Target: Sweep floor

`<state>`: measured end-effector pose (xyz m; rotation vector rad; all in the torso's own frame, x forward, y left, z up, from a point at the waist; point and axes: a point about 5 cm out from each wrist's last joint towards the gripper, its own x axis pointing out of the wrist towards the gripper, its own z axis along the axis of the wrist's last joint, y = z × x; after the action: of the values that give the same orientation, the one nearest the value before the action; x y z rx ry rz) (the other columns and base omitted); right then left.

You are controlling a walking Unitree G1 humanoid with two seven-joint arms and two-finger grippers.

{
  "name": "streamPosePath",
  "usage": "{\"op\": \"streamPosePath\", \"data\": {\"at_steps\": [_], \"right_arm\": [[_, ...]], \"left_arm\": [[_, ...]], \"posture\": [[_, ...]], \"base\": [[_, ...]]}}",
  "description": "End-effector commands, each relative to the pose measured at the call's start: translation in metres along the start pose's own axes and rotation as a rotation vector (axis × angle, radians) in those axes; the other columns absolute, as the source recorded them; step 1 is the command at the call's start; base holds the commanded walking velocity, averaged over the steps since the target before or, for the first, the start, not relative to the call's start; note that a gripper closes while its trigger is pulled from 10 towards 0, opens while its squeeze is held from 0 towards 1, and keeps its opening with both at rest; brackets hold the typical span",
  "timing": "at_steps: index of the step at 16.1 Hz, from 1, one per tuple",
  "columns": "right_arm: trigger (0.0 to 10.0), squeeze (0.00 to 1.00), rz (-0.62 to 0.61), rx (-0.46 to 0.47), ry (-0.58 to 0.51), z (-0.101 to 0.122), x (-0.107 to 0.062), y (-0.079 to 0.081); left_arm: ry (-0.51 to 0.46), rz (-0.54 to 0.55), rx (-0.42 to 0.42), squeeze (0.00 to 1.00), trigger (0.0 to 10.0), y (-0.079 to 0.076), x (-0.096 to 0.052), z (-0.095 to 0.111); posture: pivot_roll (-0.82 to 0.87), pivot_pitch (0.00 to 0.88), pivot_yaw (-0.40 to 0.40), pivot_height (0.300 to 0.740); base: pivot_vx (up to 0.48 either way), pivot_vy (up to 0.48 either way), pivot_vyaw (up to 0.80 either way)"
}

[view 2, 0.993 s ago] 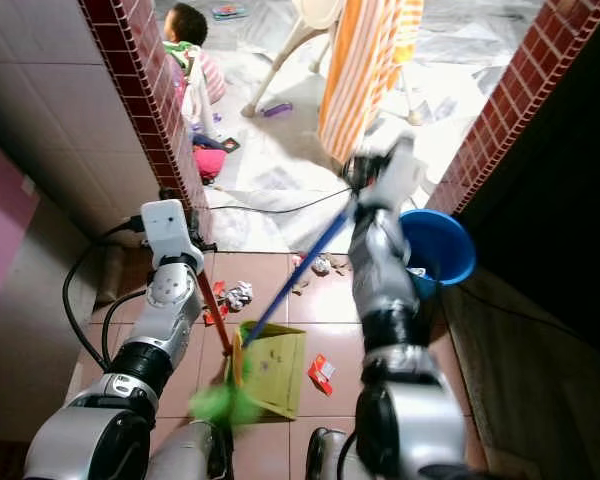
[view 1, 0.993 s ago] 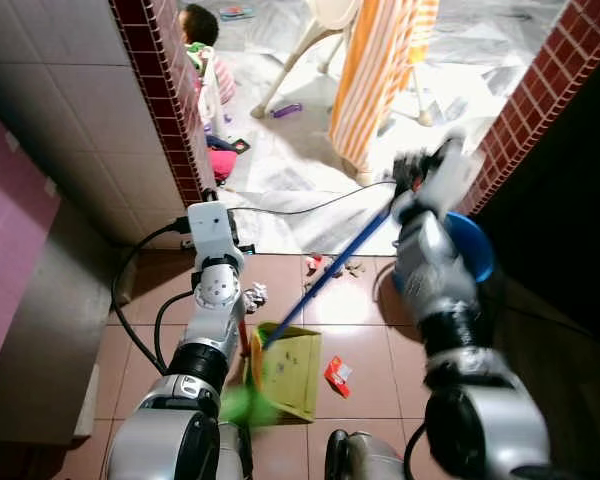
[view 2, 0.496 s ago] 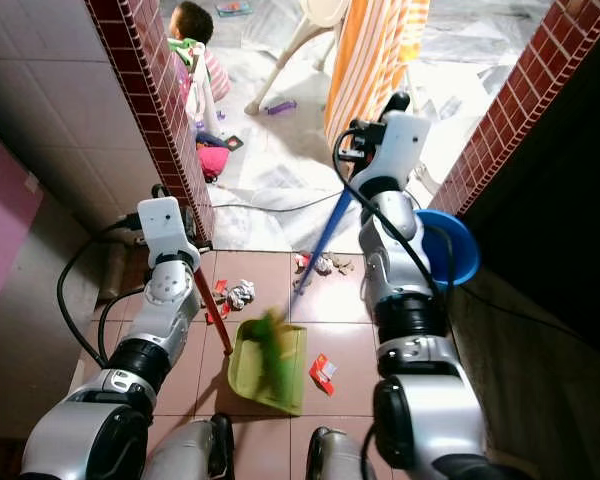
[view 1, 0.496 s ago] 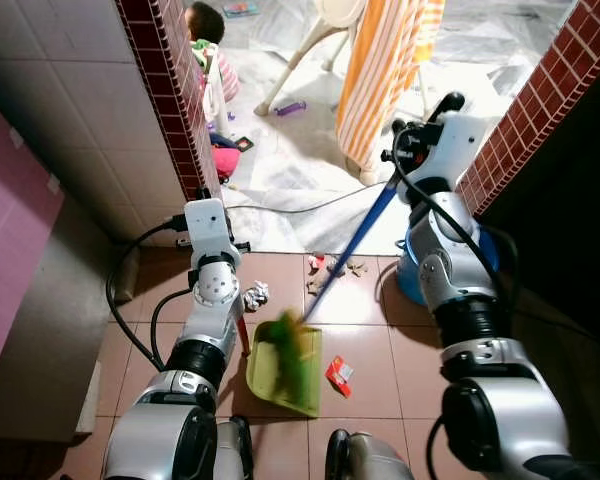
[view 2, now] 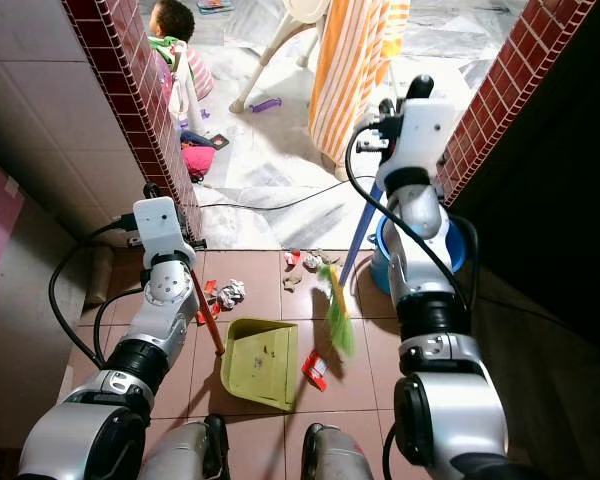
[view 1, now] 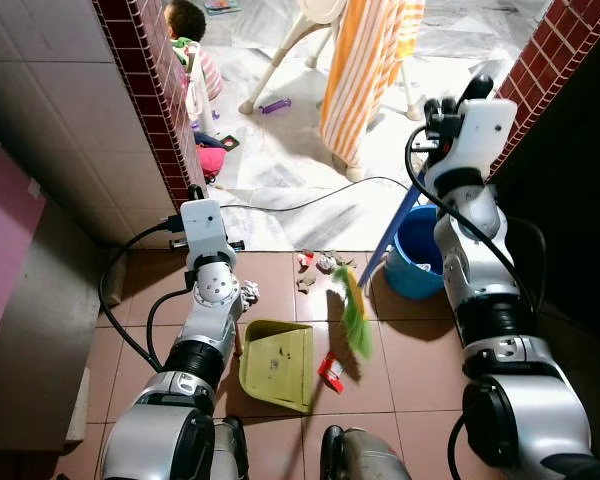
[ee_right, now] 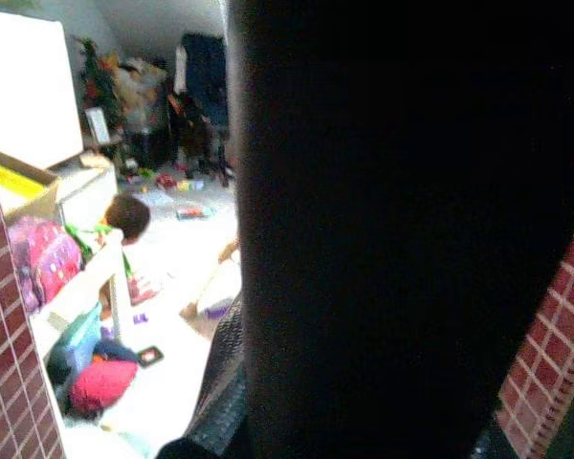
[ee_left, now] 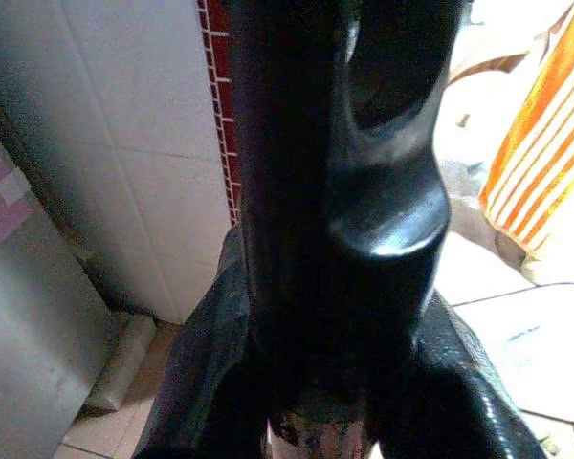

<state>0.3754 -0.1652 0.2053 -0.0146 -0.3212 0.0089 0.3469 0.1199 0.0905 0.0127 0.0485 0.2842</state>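
A yellow-green dustpan point(view 1: 277, 362) lies flat on the brown tiles, and its red handle point(view 2: 206, 313) slants up to my left gripper point(view 2: 191, 277), which is shut on it. My right gripper point(view 1: 421, 182) is raised and shut on the blue handle point(view 1: 392, 235) of a broom. The broom's green bristles point(view 1: 354, 316) hang blurred just right of the dustpan. Litter lies around: a crumpled paper point(view 1: 249, 292) left of the pan, a red wrapper point(view 1: 330, 372) at its right edge, and small scraps point(view 1: 322, 263) near the threshold.
A blue bucket point(view 1: 418, 266) stands by my right arm. Red brick walls point(view 1: 145, 90) flank the doorway. Beyond it a black cable point(view 1: 300, 205) crosses the pale floor, near a white chair point(view 1: 280, 70) and orange striped cloth point(view 1: 365, 60). A child point(view 1: 188, 25) sits far left.
The broom's bristles swung off the dustpan and out to the right towards the bucket. My right arm moved up and rightwards with the handle. The dustpan stayed put.
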Motion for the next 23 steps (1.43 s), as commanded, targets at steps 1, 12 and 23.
{"op": "streamPosePath", "data": {"at_steps": [1, 12, 23], "right_arm": [[10.0, 0.00, -0.021, -0.016, 0.007, -0.001, -0.002, -0.005], [10.0, 0.00, -0.071, 0.272, 0.209, -0.026, -0.018, 0.000], [10.0, 0.00, -0.091, 0.156, 0.064, 0.001, -0.005, -0.018]], "left_arm": [[0.173, 0.026, 0.130, 0.00, 10.0, 0.014, -0.013, -0.041], [0.207, 0.030, 0.107, 0.00, 10.0, 0.014, -0.016, -0.045], [0.363, 0.151, -0.166, 0.00, 10.0, 0.023, -0.016, -0.056]], "posture": [[-0.02, 0.171, -0.038, 0.740], [-0.03, 0.171, -0.043, 0.740], [-0.04, 0.162, -0.040, 0.740]], "base": [[0.000, 0.000, 0.00], [0.000, 0.000, 0.00], [0.000, 0.000, 0.00]]}}
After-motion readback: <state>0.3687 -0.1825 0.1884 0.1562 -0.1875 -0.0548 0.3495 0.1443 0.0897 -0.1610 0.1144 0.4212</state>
